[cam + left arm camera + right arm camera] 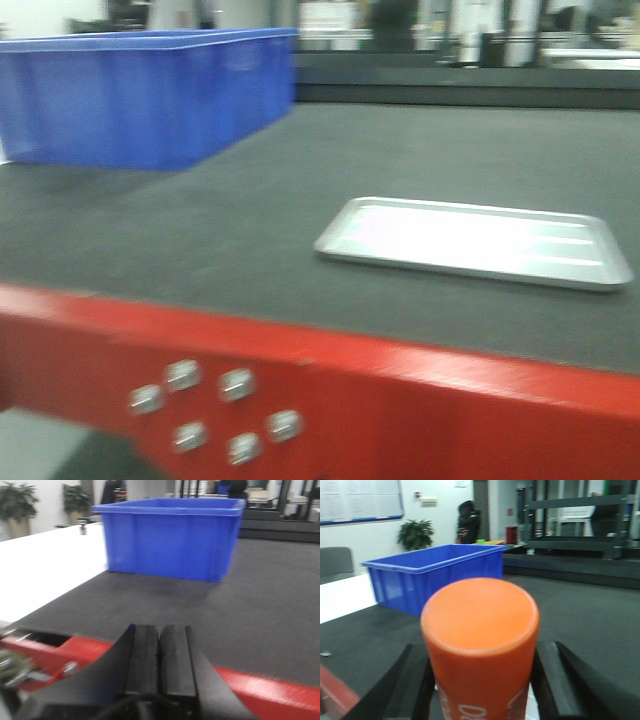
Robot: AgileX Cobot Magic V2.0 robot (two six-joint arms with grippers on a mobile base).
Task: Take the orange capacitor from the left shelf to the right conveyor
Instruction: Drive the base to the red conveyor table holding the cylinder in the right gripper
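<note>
Place: office-like lab | signs: right conveyor (250, 200), blue bin (140, 95), steel racking (580, 502) (potted plant (415, 534) too)

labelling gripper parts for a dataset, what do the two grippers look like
Left gripper: two flat, matte black rectangular pads on a black body that widens toward the camera. Right gripper: plain black wedge-shaped fingers tapering to points. No markings show on either; a dark cable curves below the left pads.
</note>
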